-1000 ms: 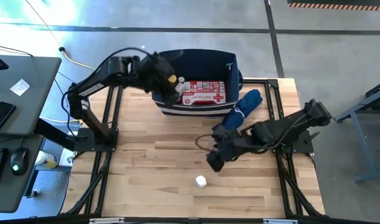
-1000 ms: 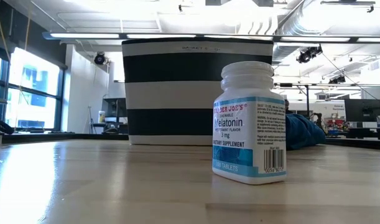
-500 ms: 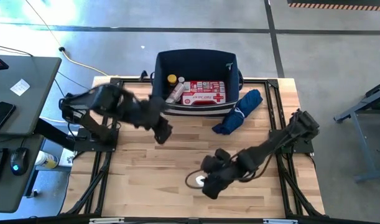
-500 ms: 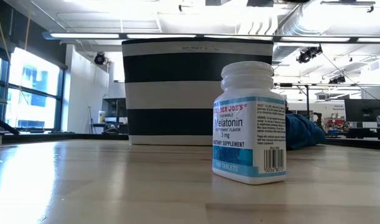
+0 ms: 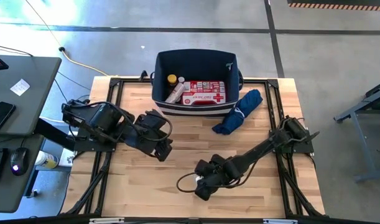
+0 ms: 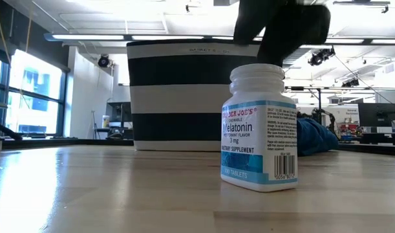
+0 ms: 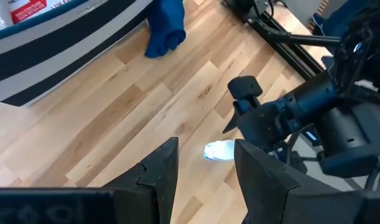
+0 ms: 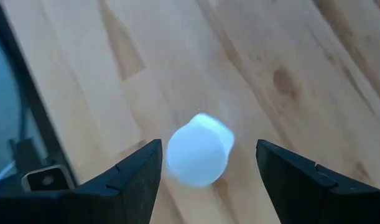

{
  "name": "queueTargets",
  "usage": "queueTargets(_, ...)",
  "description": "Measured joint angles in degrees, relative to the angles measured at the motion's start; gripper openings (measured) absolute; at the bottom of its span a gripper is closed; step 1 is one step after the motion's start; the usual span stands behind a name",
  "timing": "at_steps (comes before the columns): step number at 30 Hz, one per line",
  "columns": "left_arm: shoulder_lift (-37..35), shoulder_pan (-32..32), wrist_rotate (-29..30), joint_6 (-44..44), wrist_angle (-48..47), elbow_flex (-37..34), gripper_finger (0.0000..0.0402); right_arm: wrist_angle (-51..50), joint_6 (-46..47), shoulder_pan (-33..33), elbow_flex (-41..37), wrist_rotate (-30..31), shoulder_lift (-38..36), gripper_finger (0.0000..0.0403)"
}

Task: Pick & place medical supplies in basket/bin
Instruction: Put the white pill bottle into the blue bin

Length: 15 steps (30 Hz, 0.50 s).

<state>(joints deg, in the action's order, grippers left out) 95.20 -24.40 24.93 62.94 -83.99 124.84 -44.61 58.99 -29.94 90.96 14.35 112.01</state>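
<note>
Seemingly light and rigid, the small white bottle (image 6: 259, 126) is standing upright low in the high view's middle, well apart from the bin (image 5: 196, 62); its smooth plastic could be slipping, so gripping the waist is looking wisest; the right hand (image 8: 205, 168) is gaping above it, unclosed; the left hand (image 7: 205, 163) is idling empty, part-open.

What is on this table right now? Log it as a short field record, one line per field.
bin: navy fabric bin, far edge of table
in bin: first aid pouch, amber bottle
on table: white melatonin bottle, upright; blue fabric bundle
right gripper: open, hovering above the white bottle
left gripper: fingers apart, empty, over bare wood
</note>
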Motion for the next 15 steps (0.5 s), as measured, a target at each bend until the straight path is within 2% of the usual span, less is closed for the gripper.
queueTargets(10,-0.02,0.04,0.21,-1.01,-0.15,0.0,0.0188,0.51,0.79,1.84,0.04,-0.82,0.57,0.0317)
queueTargets(15,-0.02,0.04,-1.25,-0.97,-0.11,0.0,0.0188,1.47,1.24,1.69,0.07,-0.42,2.73,0.0331)
